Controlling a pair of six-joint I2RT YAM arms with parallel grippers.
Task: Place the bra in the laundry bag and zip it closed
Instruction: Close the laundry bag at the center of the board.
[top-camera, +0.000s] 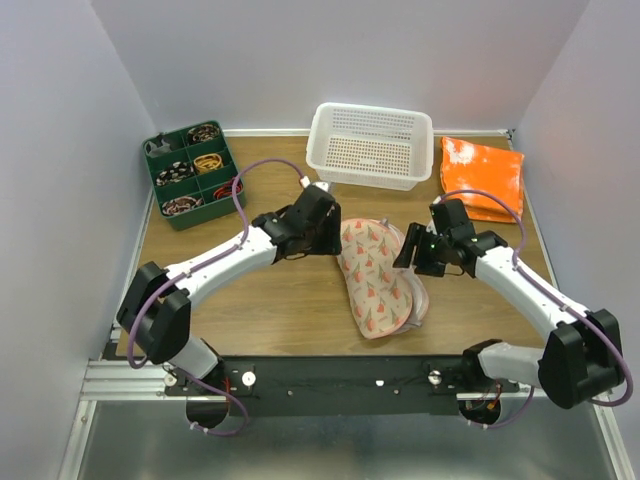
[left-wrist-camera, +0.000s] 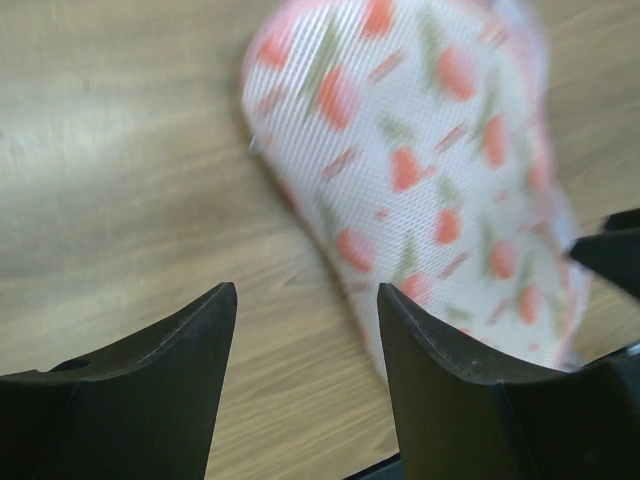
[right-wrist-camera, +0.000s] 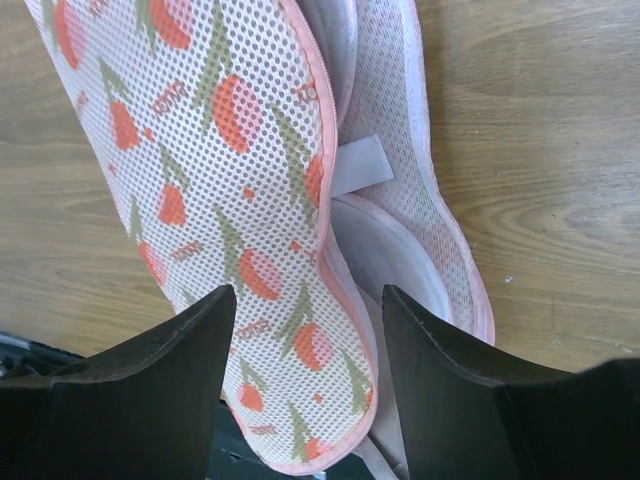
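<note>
The laundry bag (top-camera: 372, 272), pale pink mesh with red-orange fruit print, lies on the wooden table between both arms. In the right wrist view its printed lid (right-wrist-camera: 215, 170) stands partly open over the lower half (right-wrist-camera: 430, 190). Grey-mauve fabric of the bra (right-wrist-camera: 362, 165) shows in the gap, mostly hidden under the lid. My left gripper (top-camera: 335, 232) is open and empty at the bag's upper left edge; in its own view (left-wrist-camera: 306, 290) the blurred bag (left-wrist-camera: 420, 150) lies just ahead. My right gripper (top-camera: 408, 250) is open and empty at the bag's right side, its jaws (right-wrist-camera: 308, 292) spread above the lid's rim.
A white perforated basket (top-camera: 370, 145) stands at the back centre. An orange-and-white folded cloth (top-camera: 482, 175) lies at the back right. A green compartment tray (top-camera: 190, 172) with small items sits at the back left. Grey walls enclose the table.
</note>
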